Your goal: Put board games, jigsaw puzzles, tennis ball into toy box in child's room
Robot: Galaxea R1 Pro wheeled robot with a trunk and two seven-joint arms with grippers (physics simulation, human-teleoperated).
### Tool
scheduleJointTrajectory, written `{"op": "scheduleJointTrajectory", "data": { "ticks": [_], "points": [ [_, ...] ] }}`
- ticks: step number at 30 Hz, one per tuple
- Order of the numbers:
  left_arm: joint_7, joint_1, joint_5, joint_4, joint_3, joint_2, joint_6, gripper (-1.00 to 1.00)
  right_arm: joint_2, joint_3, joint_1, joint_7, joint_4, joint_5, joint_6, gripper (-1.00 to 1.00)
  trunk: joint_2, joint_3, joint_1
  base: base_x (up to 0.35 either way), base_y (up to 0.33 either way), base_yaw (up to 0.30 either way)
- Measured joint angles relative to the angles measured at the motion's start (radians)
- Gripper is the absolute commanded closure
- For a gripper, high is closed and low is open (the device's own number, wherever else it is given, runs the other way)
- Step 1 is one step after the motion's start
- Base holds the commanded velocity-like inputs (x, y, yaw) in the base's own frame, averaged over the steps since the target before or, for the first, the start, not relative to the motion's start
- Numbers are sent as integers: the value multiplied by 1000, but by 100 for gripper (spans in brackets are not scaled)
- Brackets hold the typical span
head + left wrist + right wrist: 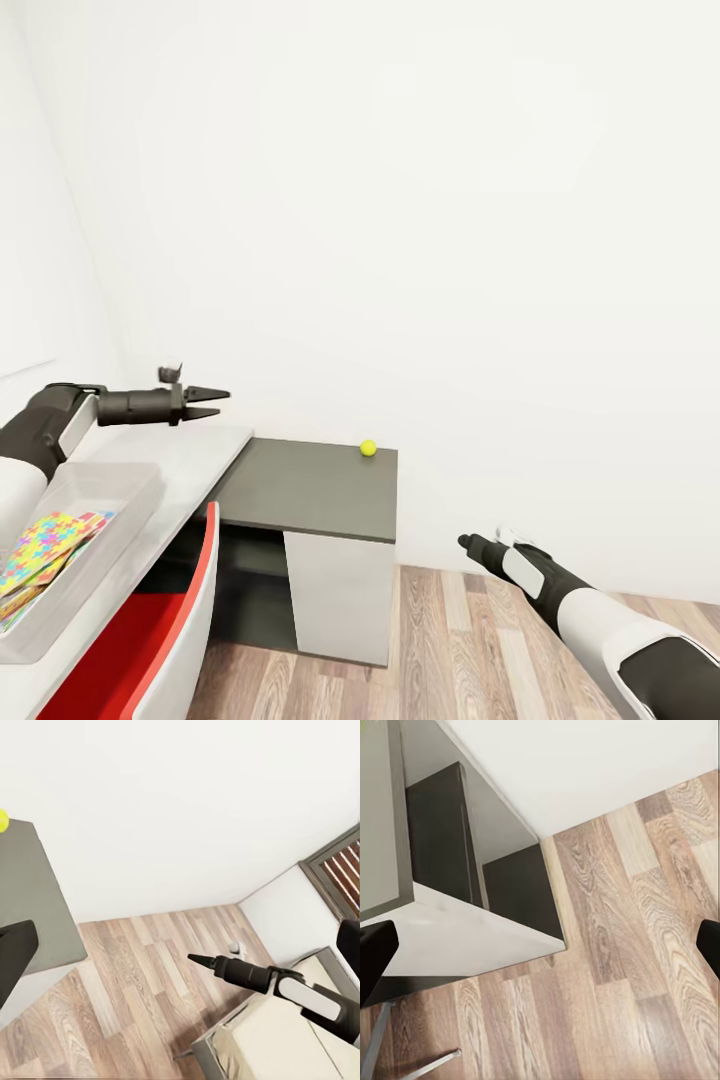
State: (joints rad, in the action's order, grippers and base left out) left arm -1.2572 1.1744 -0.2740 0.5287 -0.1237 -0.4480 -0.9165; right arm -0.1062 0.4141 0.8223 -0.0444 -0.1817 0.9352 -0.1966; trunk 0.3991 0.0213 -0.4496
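Now the ball [368, 448] sits at the far edge of the dark desk [310, 490], well clear of my left gripper [212, 402], whose jaws stand wide open and empty; light and apt to roll, best pinched across its middle; right gripper's [466, 543] state I cannot tell

Brightness: the room was bright and evenly lit, with no visible lamp.
Wall [450, 200]: it was nearly blown out to plain white, with its corners barely readable.
Shadows: these were soft and faint, darkest in the recess under the desk [310, 490].
Sharpness: the floor [615, 967] grain was crisp; dark finger edges in the wrist views were blurred.
Glare: the desk top carried a mild sheen.
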Motion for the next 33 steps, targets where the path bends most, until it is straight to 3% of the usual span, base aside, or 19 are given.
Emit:
{"op": "scheduleJointTrajectory", "data": {
  "ticks": [9, 19, 28, 33],
  "points": [
    [79, 0, -1, 0, 1, 20, 28, -100, -12, -2, -14, 1, 15, 1, -1, -100, 0, -14, 0, 0, 0, -19],
    [149, -3, 0, -1, 2, 79, 35, -100, -35, -2, -38, 1, 27, 3, -2, -100, 0, -30, 0, 0, 0, -93],
    [180, -4, 2, 1, 2, 85, 37, -100, -39, 1, -39, 1, 27, 0, 1, -100, -1, -43, 0, 0, 0, -119],
    [298, -4, 3, 3, 7, 94, 37, -100, -39, 2, -40, 1, 26, -5, 3, -100, -2, -48, 0, 0, 0, -61]
  ]
}}
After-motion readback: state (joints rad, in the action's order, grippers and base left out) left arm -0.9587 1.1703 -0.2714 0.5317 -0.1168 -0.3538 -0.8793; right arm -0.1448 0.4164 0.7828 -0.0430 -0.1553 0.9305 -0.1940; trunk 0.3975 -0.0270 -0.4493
